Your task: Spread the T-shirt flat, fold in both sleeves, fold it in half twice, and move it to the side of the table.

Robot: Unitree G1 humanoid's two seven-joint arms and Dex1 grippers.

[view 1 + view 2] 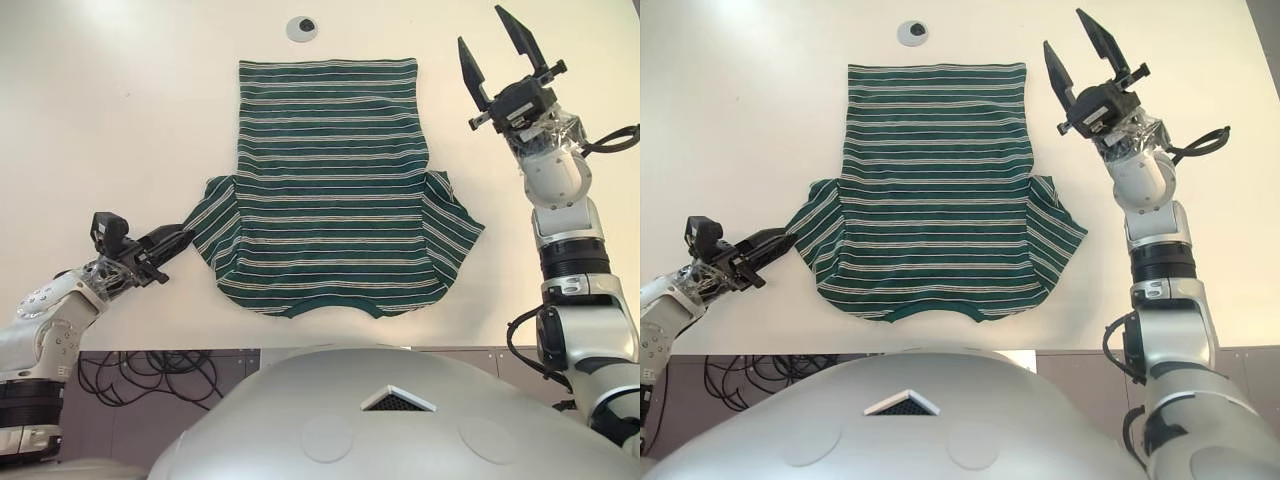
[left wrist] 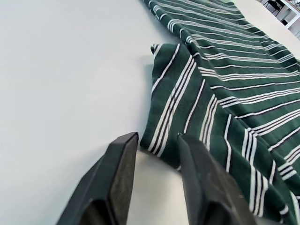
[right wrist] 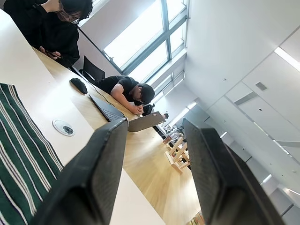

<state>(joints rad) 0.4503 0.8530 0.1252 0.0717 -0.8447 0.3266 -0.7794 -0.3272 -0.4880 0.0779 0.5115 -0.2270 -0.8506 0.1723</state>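
The striped T-shirt (image 1: pixel 328 180) lay spread on the white table (image 1: pixel 110 110), its collar toward the robot and its straight hem at the far end, near a round cable port (image 1: pixel 302 28). The body was largely smooth, so the flattening step looked done or nearly done. The left sleeve (image 1: pixel 213 222) and right sleeve (image 1: pixel 452 225) stuck out to either side, slightly rumpled and not yet folded in. The left gripper (image 1: pixel 181 240) sat low over the table at the outer edge of the left sleeve. Its fingers (image 2: pixel 117 173) were parted by a narrow gap, and the sleeve's hem lay just at their tips, apparently unclamped. The right gripper (image 1: pixel 481 28) was raised beyond the shirt's right side with its jaws spread wide and holding nothing. By the look of it, the first sleeve fold was about to begin. Both sleeve folds, the two halvings and the move to the table's side were all left to do.
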